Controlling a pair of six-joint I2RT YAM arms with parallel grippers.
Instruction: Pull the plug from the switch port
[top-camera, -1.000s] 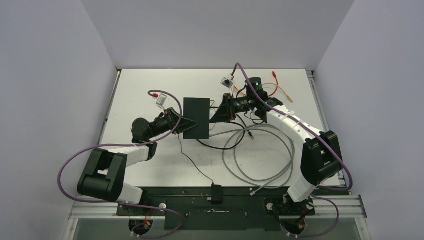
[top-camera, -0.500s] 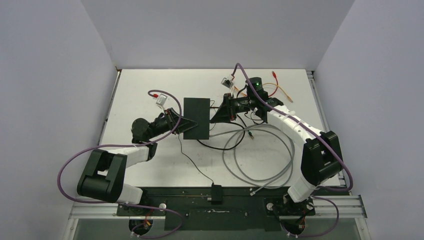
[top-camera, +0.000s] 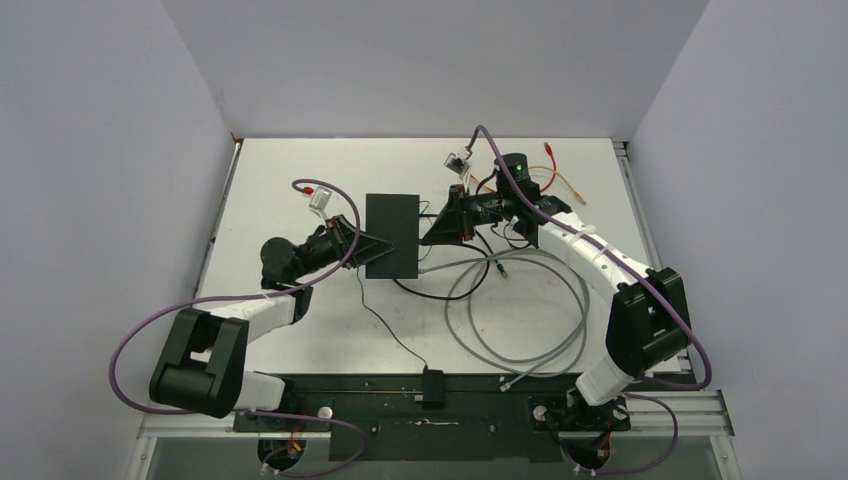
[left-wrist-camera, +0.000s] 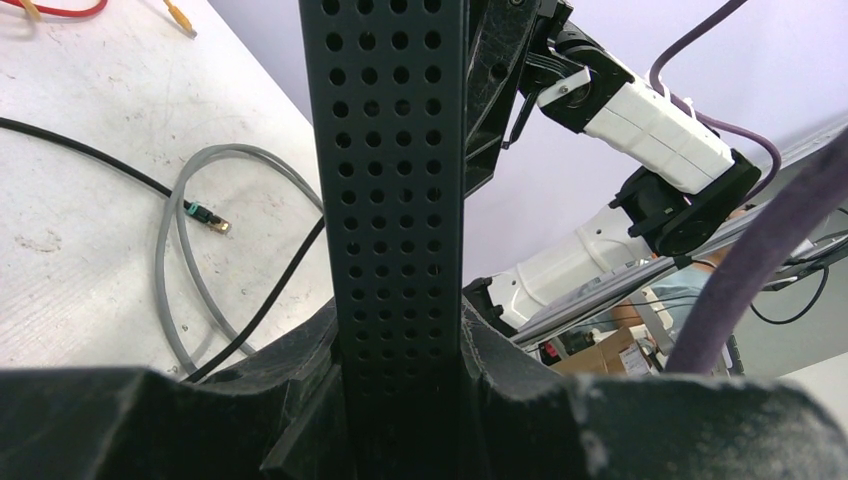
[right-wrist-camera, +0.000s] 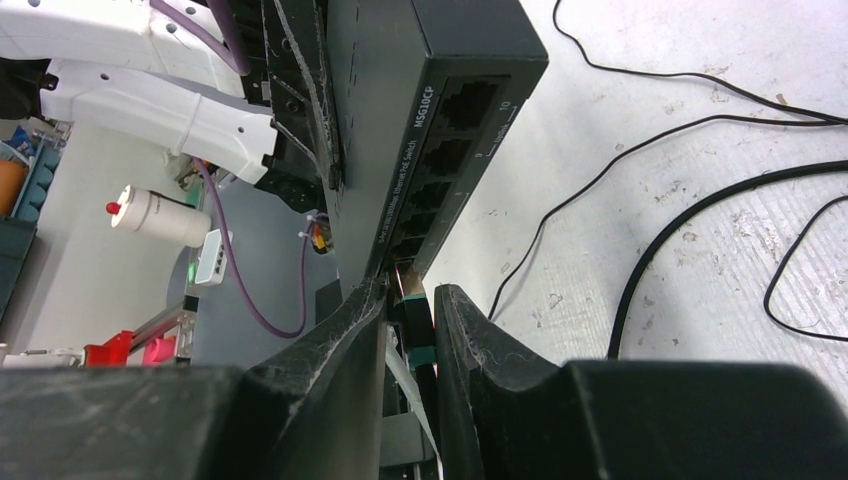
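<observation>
While the switch (top-camera: 392, 236) is clamped in the left gripper (top-camera: 363, 243), the plug (right-wrist-camera: 412, 322) is pinched by the right gripper (top-camera: 431, 229) — a straight pull toward the right edge of the desk (top-camera: 280, 170) is needed.

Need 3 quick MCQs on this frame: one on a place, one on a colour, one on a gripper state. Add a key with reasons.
1. Where is the left gripper?
A) clamped on the switch's perforated side
B) parked at its own base
C) raised high above everything

2. What colour is the looped cable on the near side of the switch?
A) red
B) grey
C) blue

3. What is the state of the right gripper?
A) wide open, holding nothing
B) out of view
C) closed on the plug at the port row

Key:
1 A: the left wrist view shows the perforated side between its fingers.
2 B: the top view shows a grey loop.
3 C: the right wrist view shows its fingers pinching the plug.
</observation>
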